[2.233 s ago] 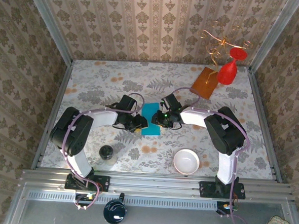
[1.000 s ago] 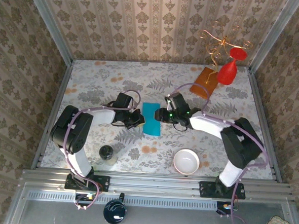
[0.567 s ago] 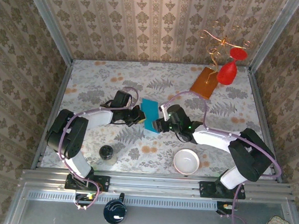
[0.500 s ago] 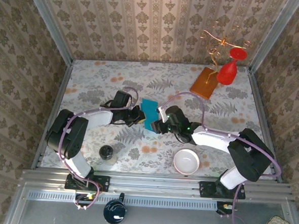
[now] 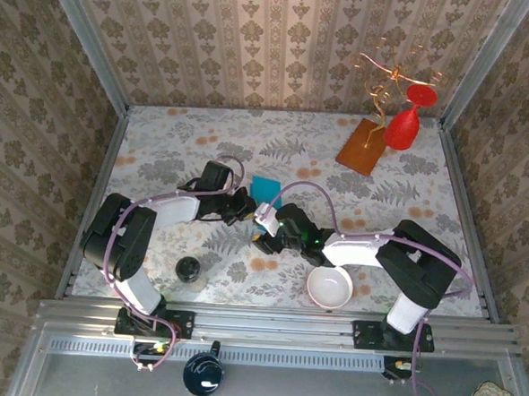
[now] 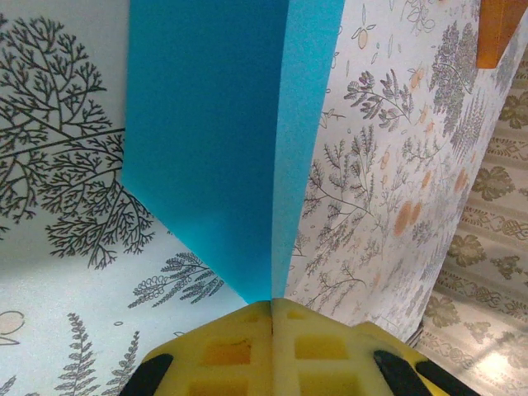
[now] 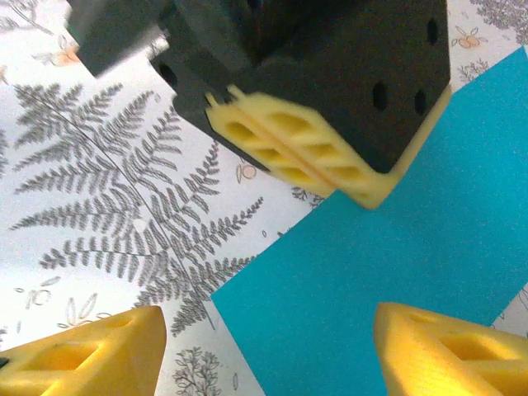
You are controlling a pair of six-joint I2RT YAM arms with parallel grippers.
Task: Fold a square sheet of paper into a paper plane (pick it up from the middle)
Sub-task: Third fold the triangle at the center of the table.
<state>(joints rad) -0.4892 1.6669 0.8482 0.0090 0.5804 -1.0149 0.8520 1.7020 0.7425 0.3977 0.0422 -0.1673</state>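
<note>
At the middle of the table (image 5: 159, 156), left claw (image 6: 272, 305) grips the blue paper (image 6: 206, 124) at its fold; right claw (image 7: 268, 318) stands open just nearer; risk: this one-sided hold lets the crease spring apart or the paper slip.

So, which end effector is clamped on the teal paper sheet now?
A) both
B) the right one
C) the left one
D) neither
C: the left end effector is shut on the creased teal paper sheet, as its wrist view shows, while the right end effector stands open.
</note>
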